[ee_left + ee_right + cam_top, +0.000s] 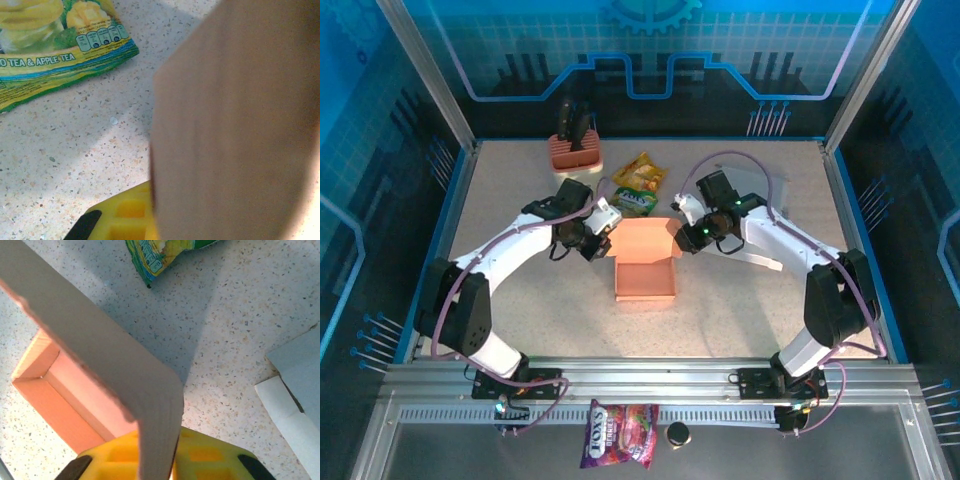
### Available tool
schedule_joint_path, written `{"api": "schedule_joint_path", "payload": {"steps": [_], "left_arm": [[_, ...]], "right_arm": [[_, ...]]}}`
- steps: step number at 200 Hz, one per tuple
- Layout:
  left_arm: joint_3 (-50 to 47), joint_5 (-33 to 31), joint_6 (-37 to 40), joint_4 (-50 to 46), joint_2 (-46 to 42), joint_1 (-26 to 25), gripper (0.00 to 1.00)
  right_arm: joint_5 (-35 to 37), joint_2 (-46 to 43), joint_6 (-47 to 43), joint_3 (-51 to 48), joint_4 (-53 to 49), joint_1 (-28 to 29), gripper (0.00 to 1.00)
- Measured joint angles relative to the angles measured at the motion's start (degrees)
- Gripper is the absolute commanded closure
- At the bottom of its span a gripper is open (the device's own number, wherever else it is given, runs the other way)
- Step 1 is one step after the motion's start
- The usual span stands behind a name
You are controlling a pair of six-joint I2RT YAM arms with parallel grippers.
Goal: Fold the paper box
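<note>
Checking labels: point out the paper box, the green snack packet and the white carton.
paper box [645, 283]: top external view, inner floor of the open tray.
snack packet [55, 45]: left wrist view, printed front.
white carton [282, 402]: right wrist view, white flap.

My box [645, 268] is salmon orange inside and out, on a beige table [520, 210] flecked with dark specks. The packet [640, 185] is yellow and green with a blue band, the pads [210, 460] yellow, and the bag [618, 435] looks purple and pink, I think.
</note>
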Motion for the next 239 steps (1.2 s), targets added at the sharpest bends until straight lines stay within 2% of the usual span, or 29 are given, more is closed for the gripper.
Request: {"api": "schedule_joint_path", "payload": {"steps": [9, 56, 113, 147, 183, 239], "left_arm": [[0.1, -0.5, -1.1, 0.0, 0.2, 0.0, 1.0], [0.3, -3.3, -11.5, 3.3, 0.7, -0.6, 1.0], [-1.0, -7.9, -21.8, 9.6, 0.7, -4.7, 1.0], [-2.5, -9.8, -24.6, 13.9, 0.6, -5.1, 1.0], [-7.9, -10.4, -26.4, 20.5, -0.5, -5.8, 1.0], [-14.9, -11.2, -26.4, 29.3, -3.5, -7.3, 1.0]], "right_arm": [[1.2, 0.0, 0.2, 0.1, 0.0, 0.4, 1.0], [9.3, -0.5, 4.5, 0.3, 2.4, 4.0, 1.0], [20.9, -1.7, 13.7, 0.3, 5.4, 7.1, 1.0], [23.3, -1.8, 19.3, -1.3, 10.0, 7.5, 1.0], [24.8, -4.1, 25.1, -8.3, 17.7, 9.0, 1.0], [29.4, -9.2, 28.2, -17.5, 28.4, 13.0, 1.0]]}}
